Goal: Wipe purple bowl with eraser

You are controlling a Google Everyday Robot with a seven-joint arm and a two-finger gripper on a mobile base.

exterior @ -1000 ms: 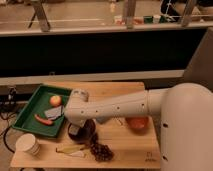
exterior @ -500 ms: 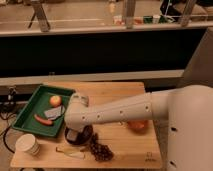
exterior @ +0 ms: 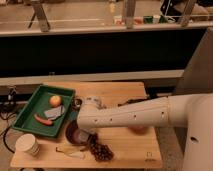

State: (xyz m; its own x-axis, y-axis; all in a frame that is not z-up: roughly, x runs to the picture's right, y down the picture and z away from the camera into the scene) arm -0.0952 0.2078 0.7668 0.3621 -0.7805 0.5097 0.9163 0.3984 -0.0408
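From my seat, what matters is how the gripper [exterior: 86, 131] sits against the purple bowl [exterior: 75, 133]: the white arm [exterior: 135, 115] reaches in from my right across the wooden table [exterior: 125, 145], and its end drops down at the bowl's right-hand rim, so the bowl lies directly below and slightly left of the tool. The bowl rests on the table near the front edge, just right of the green tray [exterior: 30, 107] and touching or nearly touching the bunch of dark grapes [exterior: 100, 150] at its front right. I cannot make out the eraser; if it is held, the arm hides it, and I cannot tell whether anything is being gripped. My judgement is that the wipe is either starting or in hand, and the next stroke should sweep leftward across the bowl's inside, away from the arm. The tray holds an apple [exterior: 55, 100], a flat grey piece [exterior: 55, 112] and a red sausage-like item [exterior: 42, 119]; a paper cup [exterior: 27, 145] stands at front left.
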